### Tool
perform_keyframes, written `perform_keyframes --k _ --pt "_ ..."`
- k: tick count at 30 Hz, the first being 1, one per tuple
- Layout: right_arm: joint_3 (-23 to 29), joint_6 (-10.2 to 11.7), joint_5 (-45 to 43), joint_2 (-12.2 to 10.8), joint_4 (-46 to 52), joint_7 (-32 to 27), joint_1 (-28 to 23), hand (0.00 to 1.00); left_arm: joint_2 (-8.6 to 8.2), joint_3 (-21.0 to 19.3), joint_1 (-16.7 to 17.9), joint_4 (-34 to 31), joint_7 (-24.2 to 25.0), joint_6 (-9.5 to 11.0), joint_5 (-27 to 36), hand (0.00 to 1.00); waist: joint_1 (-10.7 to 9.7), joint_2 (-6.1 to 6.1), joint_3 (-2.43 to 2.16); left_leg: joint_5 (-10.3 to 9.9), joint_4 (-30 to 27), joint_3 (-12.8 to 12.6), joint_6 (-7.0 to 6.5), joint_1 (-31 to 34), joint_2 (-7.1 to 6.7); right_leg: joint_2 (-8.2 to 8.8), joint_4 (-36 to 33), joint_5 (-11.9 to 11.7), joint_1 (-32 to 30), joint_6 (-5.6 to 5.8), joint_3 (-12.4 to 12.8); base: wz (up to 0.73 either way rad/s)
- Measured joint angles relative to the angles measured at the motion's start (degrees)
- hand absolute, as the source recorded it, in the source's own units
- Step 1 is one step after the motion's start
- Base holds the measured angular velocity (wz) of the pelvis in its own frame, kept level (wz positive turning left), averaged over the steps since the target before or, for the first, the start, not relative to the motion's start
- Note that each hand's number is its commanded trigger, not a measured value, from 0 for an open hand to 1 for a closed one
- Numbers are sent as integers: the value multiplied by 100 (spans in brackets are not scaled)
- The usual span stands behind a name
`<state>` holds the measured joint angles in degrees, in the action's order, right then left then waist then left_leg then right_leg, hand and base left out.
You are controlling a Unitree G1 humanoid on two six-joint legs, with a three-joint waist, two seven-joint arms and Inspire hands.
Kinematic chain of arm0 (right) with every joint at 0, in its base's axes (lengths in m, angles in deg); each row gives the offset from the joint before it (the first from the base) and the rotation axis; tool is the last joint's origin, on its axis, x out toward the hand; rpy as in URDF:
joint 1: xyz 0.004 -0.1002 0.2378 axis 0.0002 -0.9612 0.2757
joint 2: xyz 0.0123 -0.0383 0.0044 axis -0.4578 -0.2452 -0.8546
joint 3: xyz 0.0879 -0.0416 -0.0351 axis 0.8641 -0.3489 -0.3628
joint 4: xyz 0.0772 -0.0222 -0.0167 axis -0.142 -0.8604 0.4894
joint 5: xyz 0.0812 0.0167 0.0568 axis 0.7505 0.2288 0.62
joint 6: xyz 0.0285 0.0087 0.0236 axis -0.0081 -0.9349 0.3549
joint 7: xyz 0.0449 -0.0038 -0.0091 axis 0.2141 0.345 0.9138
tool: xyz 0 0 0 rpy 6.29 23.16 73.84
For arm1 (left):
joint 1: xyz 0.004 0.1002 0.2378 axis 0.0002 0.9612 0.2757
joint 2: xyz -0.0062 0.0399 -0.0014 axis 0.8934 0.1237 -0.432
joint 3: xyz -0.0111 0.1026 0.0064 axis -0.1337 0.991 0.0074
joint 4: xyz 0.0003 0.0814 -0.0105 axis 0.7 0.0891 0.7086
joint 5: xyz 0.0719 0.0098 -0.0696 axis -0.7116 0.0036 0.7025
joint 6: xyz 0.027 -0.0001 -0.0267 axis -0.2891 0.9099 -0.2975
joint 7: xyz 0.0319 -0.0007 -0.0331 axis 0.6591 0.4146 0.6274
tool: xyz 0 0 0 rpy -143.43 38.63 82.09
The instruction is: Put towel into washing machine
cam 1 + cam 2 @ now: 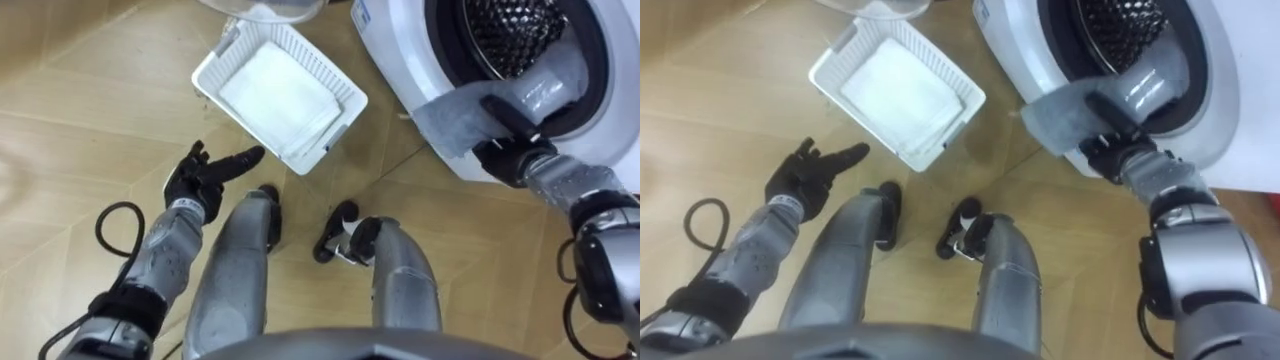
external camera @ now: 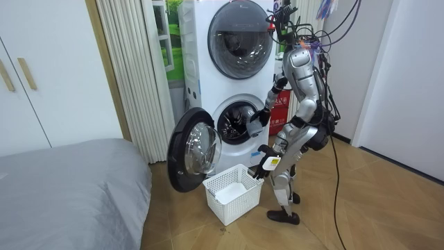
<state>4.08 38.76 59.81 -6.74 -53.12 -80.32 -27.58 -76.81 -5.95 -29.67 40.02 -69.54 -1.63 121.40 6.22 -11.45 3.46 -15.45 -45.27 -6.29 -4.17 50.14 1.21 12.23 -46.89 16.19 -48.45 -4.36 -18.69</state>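
right robot hand [image 1: 512, 140] curled round grey towel [image 1: 447, 116] at open drum rim of washing machine [image 1: 392, 45] | left robot hand [image 1: 198, 178] fingers spread, empty, white basket [image 1: 212, 62] just ahead of it

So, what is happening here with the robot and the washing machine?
The robot stands before the open washing machine. Its right hand grips a grey towel that lies over the lower rim of the door opening, not yet fully in the drum. Its left hand hangs open above the floor, beside a white basket with a white cloth in it.
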Motion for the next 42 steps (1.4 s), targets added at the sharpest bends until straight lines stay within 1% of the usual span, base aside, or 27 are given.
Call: perform_keyframes --k 2,3,4,6,7,8,9,10,11,12,13,15,17,19,20,21,22,24,28,30,31,34,36,37,38,39,42 --pt "255 -18 132 6 216 -329 169 100 -19 -22 115 -136 -84 47 -126 0 -108 -1 -1 -7 -48 0 -12 64 0 26 -43 3 -41 5 -19 5" --pt "331 -22 277 6 226 -478 252 100 -62 -24 151 -150 -136 53 -149 0 -143 1 -1 -10 -61 -1 -19 67 -23 57 -75 17 -47 20 -20 10" --pt "357 -22 335 6 226 -566 282 100 -95 -33 162 -150 -168 53 -149 0 -151 1 -1 -9 -62 -1 -28 67 -42 77 -98 27 -53 29 -15 12" --pt "554 -29 683 5 252 -835 315 100 -236 -90 199 -168 -215 56 -150 0 -152 6 -3 -2 -64 18 -61 73 -122 149 -159 66 -60 84 -13 17" --pt "609 -29 754 5 275 -910 318 100 -253 -89 201 -199 -250 56 -152 0 -159 6 -3 -5 -73 20 -70 73 -143 171 -187 86 -63 97 -12 17" --pt "710 -30 890 5 305 -1019 325 62 -290 -106 225 -275 -309 59 -153 0 -161 11 -6 -17 -101 22 -90 73 -166 174 -215 104 -65 121 3 12" --pt "782 -30 998 5 316 -1107 353 51 -326 -145 256 -319 -344 82 -154 0 -158 12 -5 -28 -117 23 -109 76 -189 186 -236 115 -66 139 5 8" --pt "787 -30 1043 5 316 -1158 373 2 -330 -145 262 -332 -378 94 -154 0 -158 12 -5 -33 -126 22 -117 78 -197 195 -245 121 -67 149 7 6" --pt "831 -30 1128 5 315 -1259 405 0 -331 -160 265 -347 -426 97 -157 0 -175 12 -5 -49 -152 16 -143 85 -218 235 -285 144 -71 172 2 10" --pt "931 -30 1158 5 316 -1361 433 0 -328 -175 270 -364 -460 103 -156 0 -209 14 -5 -60 -157 23 -161 93 -261 279 -325 176 -84 208 -2 13" --pt "1001 -30 1170 5 317 -1410 440 0 -322 -178 258 -379 -479 112 -156 0 -221 15 -6 -59 -156 25 -167 106 -275 285 -331 185 -95 221 -4 14" --pt "1051 -24 1264 24 312 -1690 531 0 -286 -186 245 -420 -563 206 -153 0 -280 16 -6 -82 -168 -29 -219 133 -296 342 -384 213 -140 261 3 5" --pt "1160 16 1370 100 314 -1894 551 0 -272 -189 243 -437 -599 260 -154 0 -294 17 -5 -96 -168 -72 -243 134 -299 366 -394 217 -158 269 12 -2" --pt "1372 220 1392 164 342 -2155 551 0 -266 -197 227 -444 -622 324 -166 0 -335 18 -5 -104 -173 -82 -254 141 -299 368 -390 221 -155 276 7 0" --pt "1494 435 1394 238 382 -2327 551 0 -250 -197 200 -444 -622 358 -172 0 -358 20 -4 -105 -174 -85 -256 149 -299 369 -386 223 -157 278 1 0" --pt "1521 574 1400 281 399 -2404 551 0 -247 -195 192 -444 -622 388 -176 0 -372 22 -3 -106 -174 -88 -256 150 -297 369 -385 223 -157 278 0 0" --pt "1688 583 1627 335 430 -2480 572 0 -257 -184 182 -442 -620 435 -186 0 -394 44 -1 -108 -187 -103 -260 150 -290 367 -387 223 -155 277 2 0" --pt "1743 687 1652 338 448 -2718 673 0 -326 -185 158 -443 -599 465 -348 0 -405 118 -2 -115 -198 -123 -270 149 -287 376 -404 223 -156 277 5 0" --pt "1793 771 1658 338 524 -2940 678 0 -407 -179 126 -445 -482 521 -792 0 -394 152 -2 -120 -181 -124 -278 150 -286 377 -403 242 -155 307 4 5" --pt "1861 816 1657 338 660 -3134 675 0 -450 -192 130 -476 -420 551 -881 0 -394 210 -11 -119 -173 -129 -279 151 -288 375 -395 245 -156 314 10 0" --pt "1867 826 1651 338 674 -3171 675 0 -466 -192 135 -477 -411 554 -898 0 -394 221 -16 -118 -168 -131 -281 151 -288 375 -391 245 -156 314 11 0" --pt "1867 951 1648 337 691 -3310 675 0 -490 -196 82 -475 -361 554 -993 0 -356 247 -20 -116 -152 -140 -284 148 -285 351 -374 242 -166 318 42 0" --pt "1867 1080 1649 337 692 -3358 670 0 -552 -171 -13 -468 -287 562 -1045 0 -303 278 -19 -111 -127 -156 -293 131 -285 348 -351 224 -158 329 57 -2" --pt "1867 1120 1651 337 692 -3358 662 0 -569 -176 -39 -448 -271 580 -1043 0 -286 289 -20 -110 -114 -158 -295 115 -285 340 -335 217 -141 335 66 -4" --pt "1867 1171 1651 336 692 -3358 632 0 -606 -154 -94 -343 -230 654 -1043 0 -250 317 -16 -106 -73 -158 -302 67 -279 311 -281 196 -86 350 99 -3" --pt "1867 1175 1653 336 692 -3363 610 0 -633 -133 -123 -252 -198 686 -1043 0 -239 342 -20 -100 -29 -168 -310 6 -280 267 -236 180 -39 363 147 0" --pt "1865 1242 1668 331 692 -3419 602 0 -642 -72 -179 -178 -125 728 -1042 0 -239 409 -19 -93 70 -168 -321 -92 -283 251 -118 148 69 384 131 0"
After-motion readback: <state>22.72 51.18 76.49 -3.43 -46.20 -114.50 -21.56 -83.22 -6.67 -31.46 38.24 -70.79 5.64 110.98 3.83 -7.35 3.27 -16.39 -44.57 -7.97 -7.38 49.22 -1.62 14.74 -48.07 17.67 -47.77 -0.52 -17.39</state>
